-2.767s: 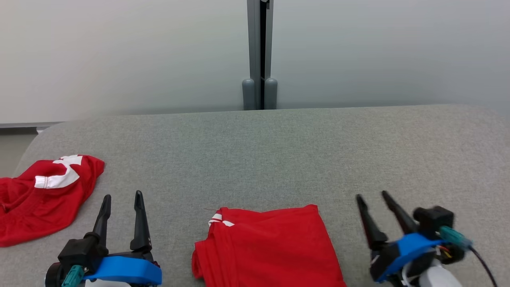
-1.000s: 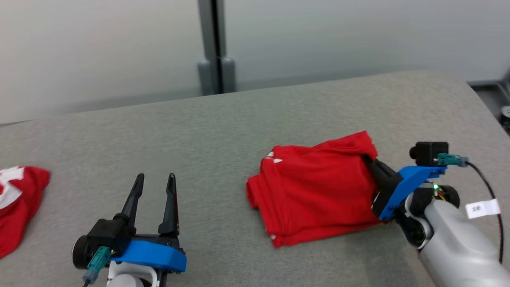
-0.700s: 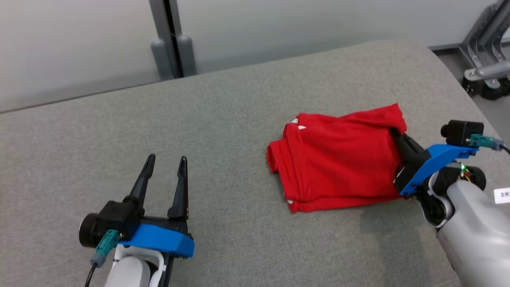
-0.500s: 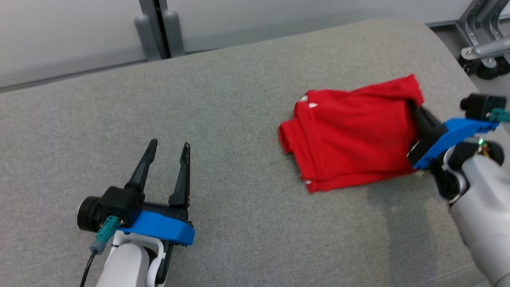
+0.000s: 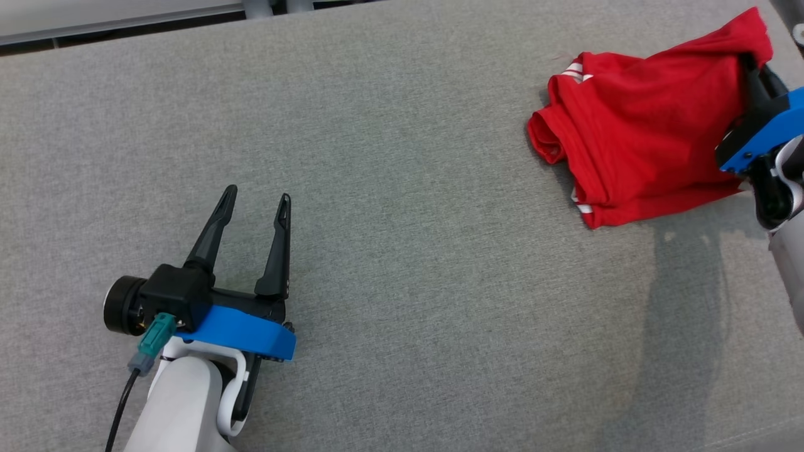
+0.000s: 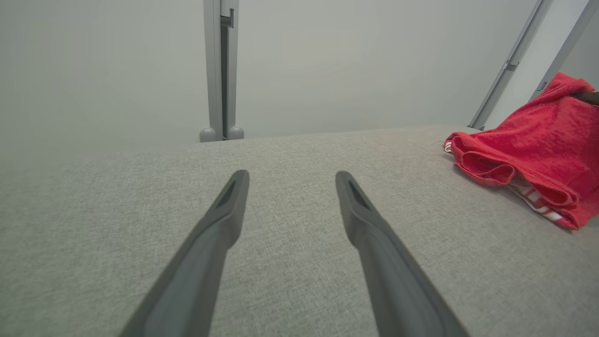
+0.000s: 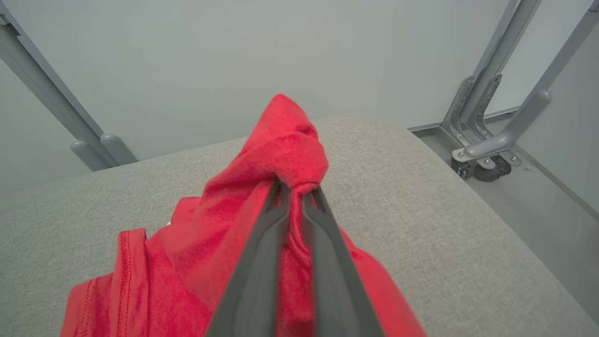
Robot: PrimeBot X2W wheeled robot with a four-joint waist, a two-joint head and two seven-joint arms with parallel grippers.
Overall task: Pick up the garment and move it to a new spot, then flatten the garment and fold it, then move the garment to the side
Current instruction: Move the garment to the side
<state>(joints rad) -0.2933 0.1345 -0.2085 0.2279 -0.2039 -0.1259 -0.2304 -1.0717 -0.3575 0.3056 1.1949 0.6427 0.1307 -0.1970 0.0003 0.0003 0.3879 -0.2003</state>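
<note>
The garment (image 5: 634,135) is a folded red piece with white stripes, lying at the far right of the grey cushioned surface (image 5: 402,251). Its right corner is bunched and lifted. My right gripper (image 7: 295,188) is shut on that corner, cloth pinched between its two dark fingers; in the head view it sits at the right edge (image 5: 750,63). From the left wrist the garment (image 6: 538,150) appears at the right, well away. My left gripper (image 5: 254,199) hovers low over the surface at the lower left, open, with nothing between its fingers (image 6: 290,180).
The surface ends in a rounded corner just right of the garment (image 7: 468,187), with floor and a metal frame on castors (image 7: 486,154) beyond. A grey post (image 6: 222,70) stands against the pale wall behind the surface.
The head camera has swung right and tilted down, so the whole picture shifted. My right gripper has carried the garment to the right, toward the surface's corner. The left gripper stays open.
</note>
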